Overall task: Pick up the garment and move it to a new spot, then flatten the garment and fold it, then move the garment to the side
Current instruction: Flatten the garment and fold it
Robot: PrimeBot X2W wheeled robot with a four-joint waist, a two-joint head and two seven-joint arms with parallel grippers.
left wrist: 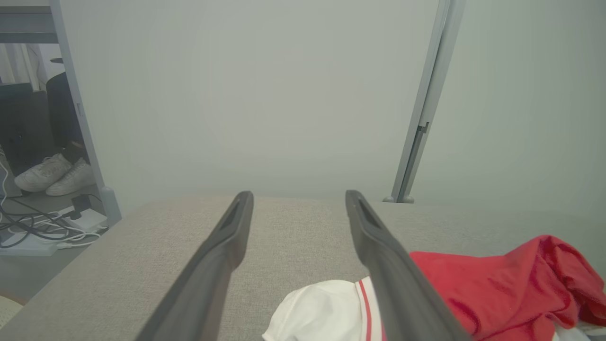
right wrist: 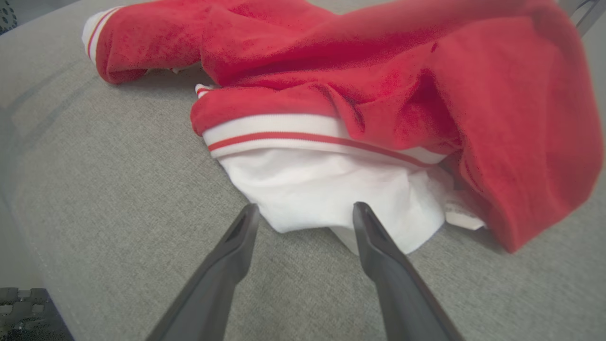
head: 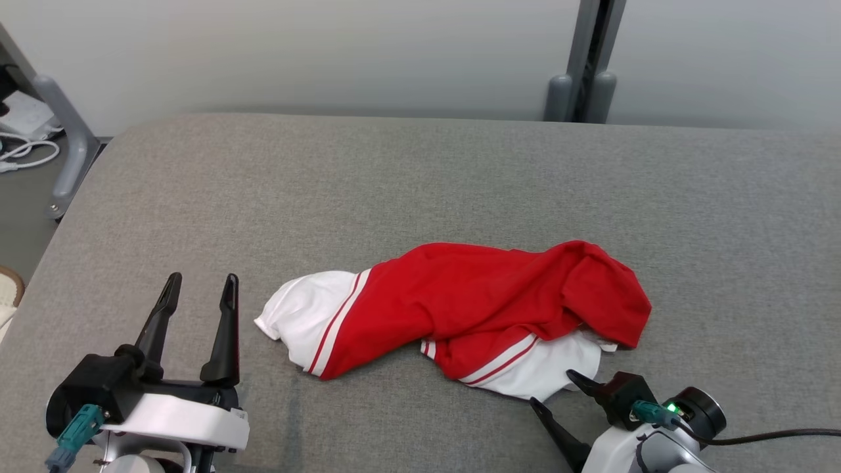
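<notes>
Garment [head: 460, 309]: red-white, crumpled on grey padded surface [head: 394, 184]. Left gripper [head: 202, 279]: fingers apart, empty, left of it. Right gripper [head: 552, 387]: fingers apart, empty, beside near white edge.

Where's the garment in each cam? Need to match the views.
Head view: garment lower centre-right, crumpled on the grey surface.
Left wrist view: bottom right corner, partly behind a finger of the left pincer.
Right wrist view: across the upper half, white edge just past the tips of the right pincer.
Shared landmark: the grey surface under it, in all three.
</notes>
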